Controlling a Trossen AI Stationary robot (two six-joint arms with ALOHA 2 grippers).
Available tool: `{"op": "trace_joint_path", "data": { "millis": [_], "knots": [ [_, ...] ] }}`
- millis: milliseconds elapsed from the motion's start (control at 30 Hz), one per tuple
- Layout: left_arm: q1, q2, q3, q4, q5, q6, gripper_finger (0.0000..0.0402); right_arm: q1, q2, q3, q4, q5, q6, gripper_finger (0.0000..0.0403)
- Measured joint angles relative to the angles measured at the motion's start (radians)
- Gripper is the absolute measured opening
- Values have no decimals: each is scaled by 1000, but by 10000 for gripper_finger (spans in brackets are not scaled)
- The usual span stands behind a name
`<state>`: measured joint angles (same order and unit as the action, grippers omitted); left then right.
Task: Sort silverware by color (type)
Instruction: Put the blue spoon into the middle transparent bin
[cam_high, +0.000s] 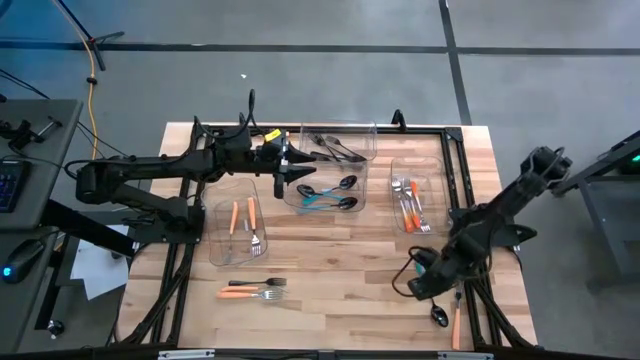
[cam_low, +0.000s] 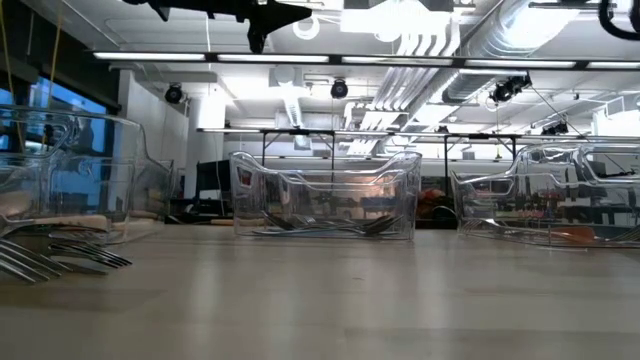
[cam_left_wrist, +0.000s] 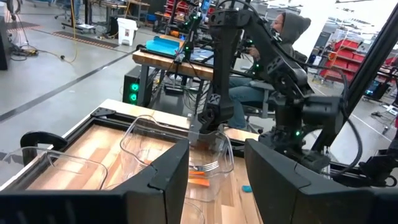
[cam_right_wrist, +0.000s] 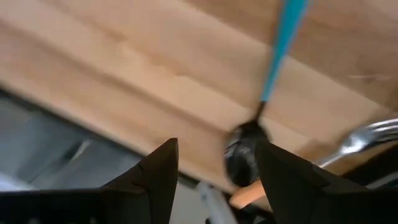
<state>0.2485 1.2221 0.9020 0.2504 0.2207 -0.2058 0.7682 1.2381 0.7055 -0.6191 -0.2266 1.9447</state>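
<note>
The right gripper (cam_right_wrist: 214, 171) works low at the desk's (cam_high: 340, 275) front-right corner, fingers partly open and grasping nothing, with a teal-handled spoon (cam_right_wrist: 264, 93) lying between and just beyond the tips. The main risk is the edge: this spoon sits close to the desk's rim, beside an orange-handled fork (cam_right_wrist: 357, 140), so a closing that lands off-centre could nudge it over the side or pinch a neighbour along with it. The thin bowl may also skate on the wood rather than lift.

The left gripper (cam_left_wrist: 217, 171) hangs high over the middle bin (cam_high: 325, 195) where the teal spoons lie, fingers parted and empty as far as the wrist view shows — it could foul the bin wall if it drops without centring.

Elsewhere the silverware is partly sorted: black pieces in the far bin (cam_high: 338, 140), orange-handled forks in the right bin (cam_high: 415, 195), a few orange pieces in the left bin (cam_high: 238, 228), and loose pieces (cam_high: 252, 288) on the front boards. Open room lies across the bare centre-front of the desk; the right arm has little margin toward the metal frame at its side.
</note>
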Motion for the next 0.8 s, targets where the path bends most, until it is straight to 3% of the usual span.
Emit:
{"op": "trace_joint_path", "data": {
  "millis": [267, 467, 800],
  "knots": [
    [0, 0, 0, 1, 0, 0, 145, 13, 150, 0, -16, -10, 14, 197],
    [0, 0, 0, 1, 0, 0, 145, 13, 256, -1, -4, -76, 5, 197],
    [0, 0, 0, 0, 0, -1, 145, 11, 329, 3, 44, -103, -13, 191]
  ]
}}
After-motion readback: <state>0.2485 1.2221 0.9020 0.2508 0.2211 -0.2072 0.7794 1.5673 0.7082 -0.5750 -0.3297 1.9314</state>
